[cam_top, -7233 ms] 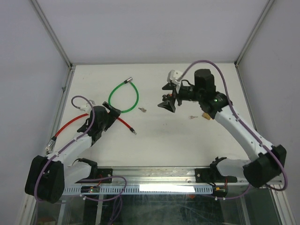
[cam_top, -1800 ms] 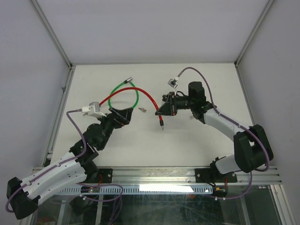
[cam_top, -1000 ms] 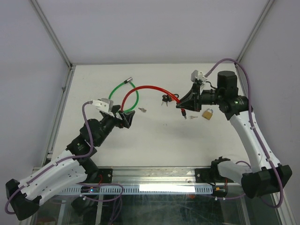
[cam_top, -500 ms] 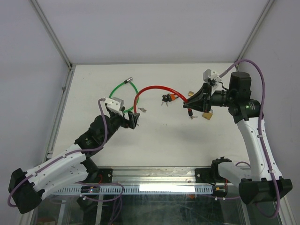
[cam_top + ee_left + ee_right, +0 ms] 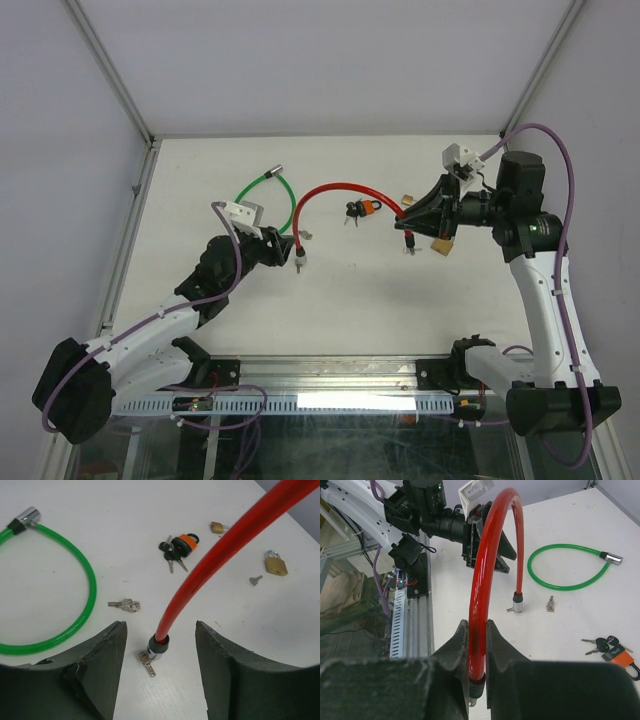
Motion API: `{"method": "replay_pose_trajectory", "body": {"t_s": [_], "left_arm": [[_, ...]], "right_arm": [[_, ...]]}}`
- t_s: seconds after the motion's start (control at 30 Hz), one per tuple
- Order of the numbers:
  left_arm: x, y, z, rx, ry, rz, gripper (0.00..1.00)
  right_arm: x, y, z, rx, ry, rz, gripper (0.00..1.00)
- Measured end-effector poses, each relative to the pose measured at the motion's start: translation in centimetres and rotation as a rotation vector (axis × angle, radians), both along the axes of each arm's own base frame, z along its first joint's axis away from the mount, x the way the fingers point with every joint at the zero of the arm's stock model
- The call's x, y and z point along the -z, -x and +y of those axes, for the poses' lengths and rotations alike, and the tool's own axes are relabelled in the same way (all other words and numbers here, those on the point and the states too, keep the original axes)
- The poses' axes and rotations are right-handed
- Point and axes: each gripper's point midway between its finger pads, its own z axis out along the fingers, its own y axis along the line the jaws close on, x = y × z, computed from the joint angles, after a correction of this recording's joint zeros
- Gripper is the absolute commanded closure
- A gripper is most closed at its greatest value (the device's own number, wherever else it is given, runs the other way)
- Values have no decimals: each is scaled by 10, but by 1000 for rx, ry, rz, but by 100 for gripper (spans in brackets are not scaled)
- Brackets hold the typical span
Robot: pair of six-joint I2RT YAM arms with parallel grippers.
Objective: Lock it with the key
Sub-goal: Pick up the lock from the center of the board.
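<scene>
Top external view: over the table (image 5: 350, 300), the right gripper (image 5: 408, 218) is clamped on one end of the red cable lock (image 5: 335, 186). Its other end hangs untouched between the spread jaws of the left gripper (image 5: 159, 630), with the small key (image 5: 147, 663) sticking out sideways. Risk imo: that springy cable swings when nudged, so the jaws catch the barrel instead of the key.

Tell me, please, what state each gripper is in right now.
Left gripper: open, jaws either side of the red cable end, not touching it.
Right gripper: closed on the red cable.
</scene>
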Motion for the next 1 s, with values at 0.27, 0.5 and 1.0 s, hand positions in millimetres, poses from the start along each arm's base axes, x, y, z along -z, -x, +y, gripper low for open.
{"method": "replay_pose_trajectory", "body": {"t_s": [0.27, 0.5, 1.0], "left_arm": [[8, 2, -28, 118, 60, 27, 47], [27, -5, -35, 145, 51, 67, 57], [25, 5, -62, 299, 124, 131, 100]], "right_arm": [[-6, -1, -1, -3, -22, 8, 100], [-10, 0, -2, -13, -38, 11, 100], [2, -12, -6, 28, -44, 47, 100]]}}
